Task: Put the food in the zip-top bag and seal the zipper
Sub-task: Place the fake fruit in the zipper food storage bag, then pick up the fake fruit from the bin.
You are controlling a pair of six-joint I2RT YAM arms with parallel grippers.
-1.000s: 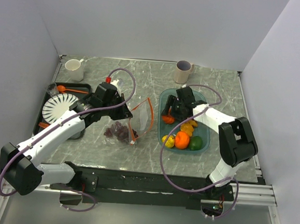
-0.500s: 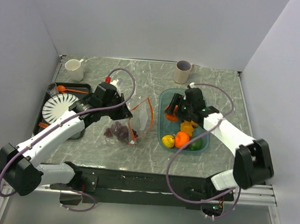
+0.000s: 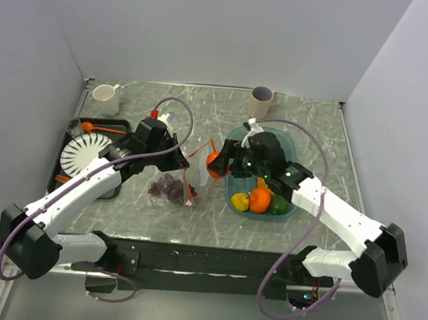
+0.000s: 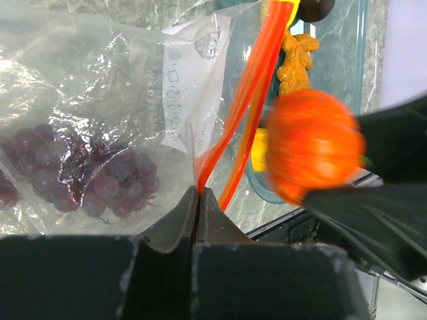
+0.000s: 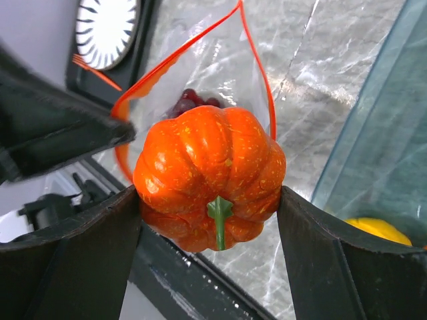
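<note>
The clear zip-top bag (image 3: 198,172) lies mid-table with dark purple grapes (image 3: 169,187) inside. My left gripper (image 3: 178,159) is shut on the orange-red zipper strip (image 4: 235,113) and holds the mouth open; the grapes (image 4: 73,170) show through the plastic. My right gripper (image 3: 215,164) is shut on a small orange pumpkin (image 5: 210,175) and holds it just above the open bag mouth (image 5: 193,73). The pumpkin also shows in the left wrist view (image 4: 313,155). More toy fruits, a lemon (image 3: 240,201), an orange one (image 3: 260,199) and a green one (image 3: 279,204), lie in the teal tray (image 3: 293,148).
A black tray (image 3: 72,171) at the left holds a white ribbed plate (image 3: 83,154) and an orange spoon (image 3: 98,128). A white mug (image 3: 106,98) stands at the back left, a grey cup (image 3: 261,102) at the back middle.
My right gripper has lifted the orange pumpkin out of the teal tray and carried it left to the bag's mouth. The left arm has held still.
</note>
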